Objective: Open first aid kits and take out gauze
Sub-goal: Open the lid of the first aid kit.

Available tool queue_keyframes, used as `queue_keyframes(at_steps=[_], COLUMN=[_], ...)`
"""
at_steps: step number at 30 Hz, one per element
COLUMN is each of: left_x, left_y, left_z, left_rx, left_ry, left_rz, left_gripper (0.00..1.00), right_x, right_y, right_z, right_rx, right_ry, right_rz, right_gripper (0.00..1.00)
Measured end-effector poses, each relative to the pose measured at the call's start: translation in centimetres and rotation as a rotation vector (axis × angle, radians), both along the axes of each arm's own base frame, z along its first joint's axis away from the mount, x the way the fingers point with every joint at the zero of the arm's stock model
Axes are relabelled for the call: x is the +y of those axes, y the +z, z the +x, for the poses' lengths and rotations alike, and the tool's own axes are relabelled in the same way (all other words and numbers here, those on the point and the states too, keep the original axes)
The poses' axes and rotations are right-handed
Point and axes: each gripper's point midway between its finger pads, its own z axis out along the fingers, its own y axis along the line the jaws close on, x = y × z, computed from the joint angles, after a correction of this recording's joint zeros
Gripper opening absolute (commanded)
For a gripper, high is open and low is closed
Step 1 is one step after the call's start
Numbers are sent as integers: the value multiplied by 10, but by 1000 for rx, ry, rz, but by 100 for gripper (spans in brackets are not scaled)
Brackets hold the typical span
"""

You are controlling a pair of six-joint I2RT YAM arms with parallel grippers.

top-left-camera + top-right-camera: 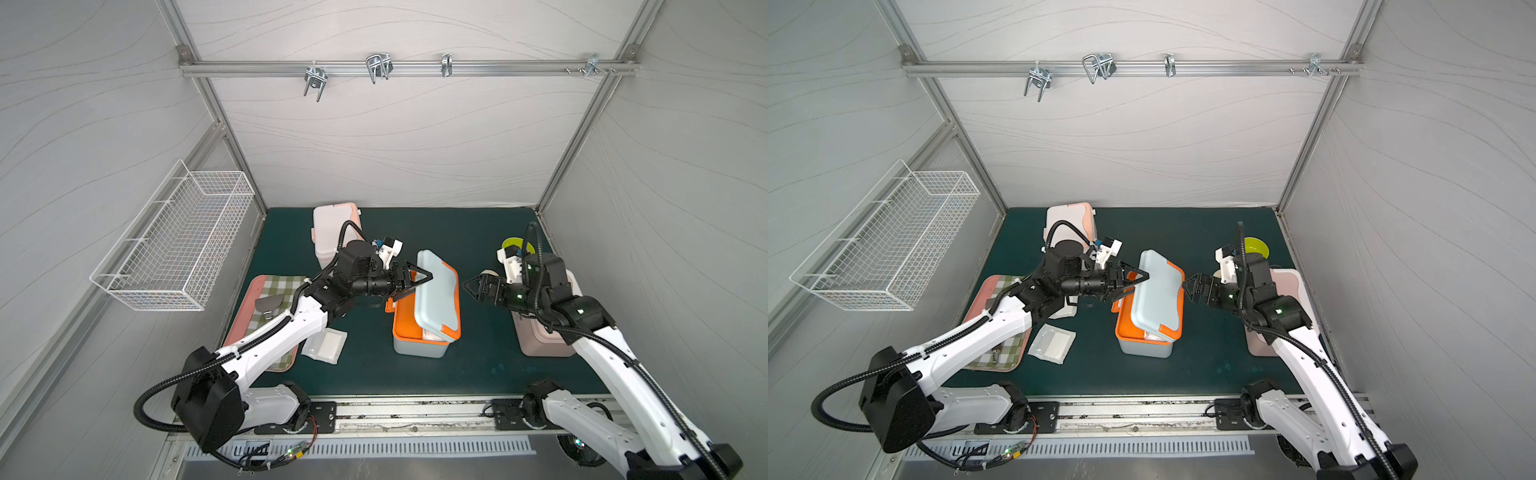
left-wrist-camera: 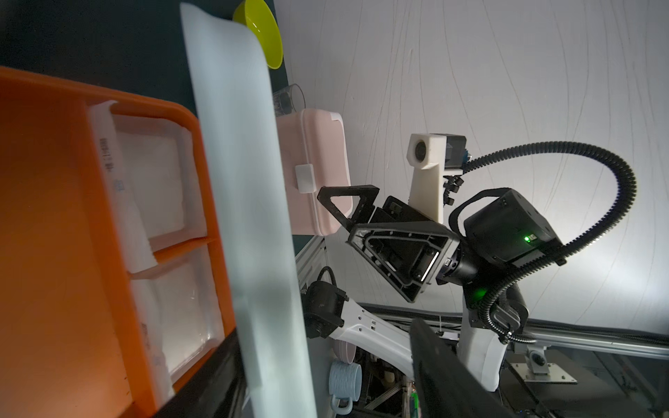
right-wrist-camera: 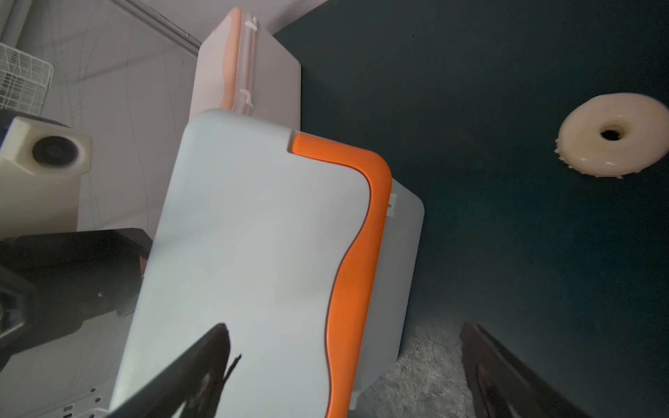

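Observation:
The pale blue first aid kit (image 1: 422,345) with orange trim stands mid-table in both top views. Its lid (image 1: 436,291) is tilted up on the left side. My left gripper (image 1: 413,286) is open and straddles the lid's raised edge (image 2: 253,217). The left wrist view shows a gap between the lid and one finger (image 2: 441,369). Gauze pouches (image 2: 152,181) lie in the kit's orange tray (image 2: 47,217). Another gauze pouch (image 1: 324,345) lies on the mat. My right gripper (image 1: 471,284) is open and empty just right of the lid (image 3: 253,235). The white kit (image 1: 332,228) stands at the back left. The pink kit (image 1: 544,336) sits under my right arm.
A pink tray (image 1: 249,299) with a checked cloth lies at the left under my left arm. A wire basket (image 1: 174,241) hangs on the left wall. A yellow-green bowl (image 1: 515,245) sits at the back right. A cream ring-shaped piece (image 3: 611,134) lies on the mat.

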Motion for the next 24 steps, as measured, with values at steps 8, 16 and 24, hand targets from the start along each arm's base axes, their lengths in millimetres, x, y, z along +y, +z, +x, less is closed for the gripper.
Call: queue_keyframes(at_steps=[8, 16, 24], left_x=[-62, -127, -117], left_y=[29, 21, -4], left_z=[-13, -16, -13], left_rx=[-113, -161, -175], left_ry=[-101, -210, -220], left_rz=[82, 163, 277], left_gripper=[70, 74, 96], right_x=[-40, -87, -92], right_y=[11, 37, 41], right_z=[-3, -20, -26], right_rx=[44, -7, -4], right_ry=[-187, -371, -375], right_rz=[-84, -112, -104], right_gripper=[99, 99, 99])
